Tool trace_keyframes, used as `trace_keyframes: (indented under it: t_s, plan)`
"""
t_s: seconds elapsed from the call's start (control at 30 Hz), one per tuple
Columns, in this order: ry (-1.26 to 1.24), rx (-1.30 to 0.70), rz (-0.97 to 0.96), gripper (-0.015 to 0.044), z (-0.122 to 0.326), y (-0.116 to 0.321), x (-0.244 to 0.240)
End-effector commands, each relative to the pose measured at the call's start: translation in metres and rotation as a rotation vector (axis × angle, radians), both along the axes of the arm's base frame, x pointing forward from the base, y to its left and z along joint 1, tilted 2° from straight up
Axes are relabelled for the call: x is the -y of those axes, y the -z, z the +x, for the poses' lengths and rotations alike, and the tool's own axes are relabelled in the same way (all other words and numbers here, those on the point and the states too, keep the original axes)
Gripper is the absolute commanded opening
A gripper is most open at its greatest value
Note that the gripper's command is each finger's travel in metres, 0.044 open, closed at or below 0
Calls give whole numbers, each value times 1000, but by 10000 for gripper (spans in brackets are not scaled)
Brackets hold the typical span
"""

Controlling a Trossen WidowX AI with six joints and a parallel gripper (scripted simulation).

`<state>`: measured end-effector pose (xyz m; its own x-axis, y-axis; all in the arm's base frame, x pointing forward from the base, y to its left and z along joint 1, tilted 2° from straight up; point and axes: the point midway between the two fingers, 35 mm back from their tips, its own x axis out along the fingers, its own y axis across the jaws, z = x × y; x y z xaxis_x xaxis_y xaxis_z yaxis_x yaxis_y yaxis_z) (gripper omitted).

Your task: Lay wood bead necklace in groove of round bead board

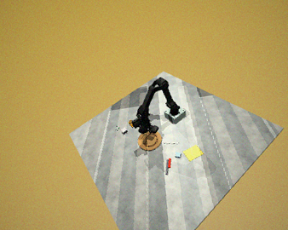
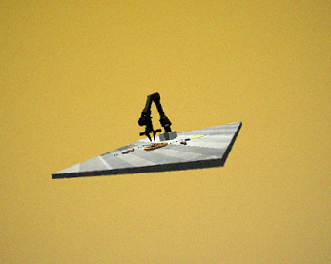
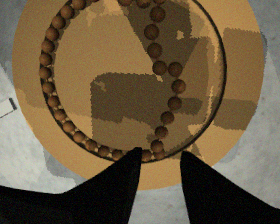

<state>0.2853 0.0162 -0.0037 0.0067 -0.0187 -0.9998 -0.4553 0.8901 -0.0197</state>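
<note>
The round bead board [image 1: 159, 143] [image 2: 156, 147] [image 3: 30, 65] lies flat below my gripper. The brown bead necklace [image 3: 45, 59] lies on it. In the wrist view its beads follow the groove along the left side and the bottom. The rest of the string bends inward over the board's middle, kinked near the centre, so the groove's right side shows without beads. My gripper [image 3: 161, 155] [image 2: 152, 141] is partly open, with its tips over the board's lower rim in the wrist view. A few beads of the bottom bend show between the tips, with gaps beside them; none looks gripped.
In the top view, a yellow sheet [image 1: 193, 152], a small blue block [image 1: 178, 155] and a red and grey tool [image 1: 169, 163] lie on the board's right-hand side. A thin stick [image 1: 171, 143] lies nearer it. A small white block [image 1: 124, 131] lies on the left.
</note>
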Motion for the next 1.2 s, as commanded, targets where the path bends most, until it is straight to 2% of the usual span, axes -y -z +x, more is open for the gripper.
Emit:
trace_keyframes:
  t_s: [0.0,0.6,0.77,1.17]
  plan:
    - [-2,-10,-1,120,-3,8,1]
    - [-6,-17,-3,120,-6,27,1]
    - [-2,-12,-1,0,-4,25,1]
    - [-2,-12,-1,0,-4,25,1]
